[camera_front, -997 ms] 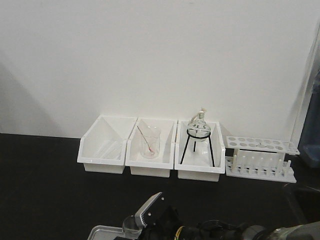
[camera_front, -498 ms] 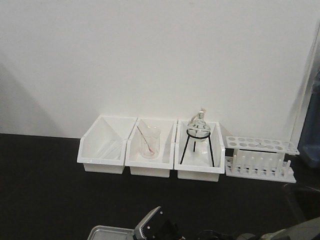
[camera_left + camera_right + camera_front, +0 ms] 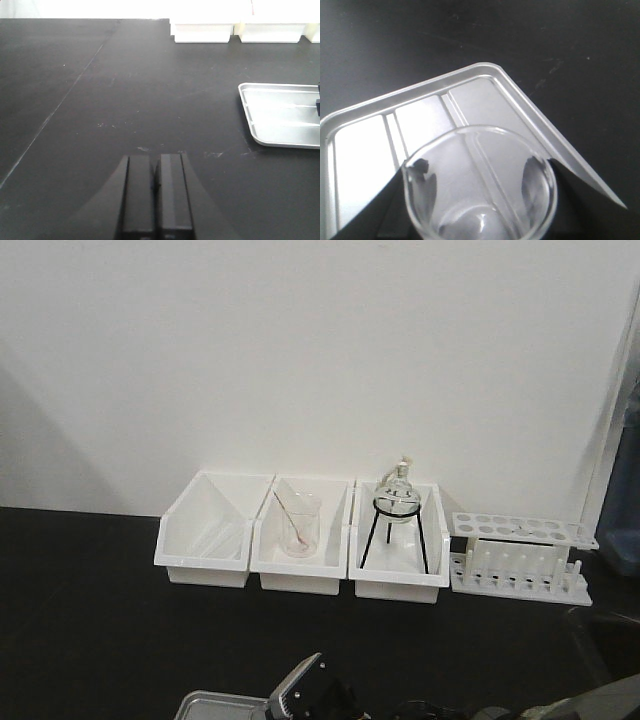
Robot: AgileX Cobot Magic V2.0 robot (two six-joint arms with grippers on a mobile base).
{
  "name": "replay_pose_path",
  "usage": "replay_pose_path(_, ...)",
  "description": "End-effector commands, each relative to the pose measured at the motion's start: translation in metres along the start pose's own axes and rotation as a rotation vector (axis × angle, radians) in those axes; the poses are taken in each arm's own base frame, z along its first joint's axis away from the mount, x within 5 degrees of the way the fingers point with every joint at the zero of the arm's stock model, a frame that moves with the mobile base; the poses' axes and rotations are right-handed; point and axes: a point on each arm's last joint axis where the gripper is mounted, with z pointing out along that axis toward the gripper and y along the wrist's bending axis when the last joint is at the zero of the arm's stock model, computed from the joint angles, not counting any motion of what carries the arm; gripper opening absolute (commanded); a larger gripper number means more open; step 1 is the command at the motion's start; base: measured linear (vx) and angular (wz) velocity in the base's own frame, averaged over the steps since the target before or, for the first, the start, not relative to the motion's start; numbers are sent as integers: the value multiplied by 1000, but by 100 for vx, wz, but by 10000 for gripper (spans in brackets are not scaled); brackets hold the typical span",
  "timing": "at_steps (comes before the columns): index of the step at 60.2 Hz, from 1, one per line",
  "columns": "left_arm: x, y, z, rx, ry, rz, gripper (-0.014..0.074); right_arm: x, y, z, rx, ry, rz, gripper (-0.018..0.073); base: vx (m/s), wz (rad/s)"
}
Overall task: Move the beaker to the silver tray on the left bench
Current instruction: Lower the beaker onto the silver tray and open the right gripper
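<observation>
The tray is lying on the bench, before three bins standing side by side against the wall. A rack is sitting right of them. The beaker is sitting over the tray.
</observation>
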Motion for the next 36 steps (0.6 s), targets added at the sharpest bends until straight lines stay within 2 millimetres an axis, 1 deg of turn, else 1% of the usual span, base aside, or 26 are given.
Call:
replay_pose_path(1, -1, 0, 2, 5, -66, -7, 1, -33, 3, -7, -28, -145, -22, 348, 0, 0)
replay_pose_path(9, -1, 0, 2, 5, -66, -7, 1, -34, 3, -7, -29, -146, -22, 541, 0, 0)
replay_pose_path(13, -1, 0, 2, 5, -66, -7, 1, -34, 3, -7, -30, -149, -22, 615, 0, 0)
replay_pose_path(17, -1, 0, 2, 5, -66, -7, 1, -34, 3, -8, -30, -150, -23, 662, 0, 0)
replay_pose_path(21, -1, 0, 2, 5, -66, -7, 1, -37, 4, -9, -29, -157, -26, 680, 0, 0)
replay_pose_path(25, -1, 0, 2, 5, -66, -7, 1, -44, 5, -13, -29, -174, -37, 678, 0, 0)
replay_pose_path(36, -1, 0, 2, 5, -66, -7, 1, -75, 10, -31, -21, -248, -76, 642, 0, 0)
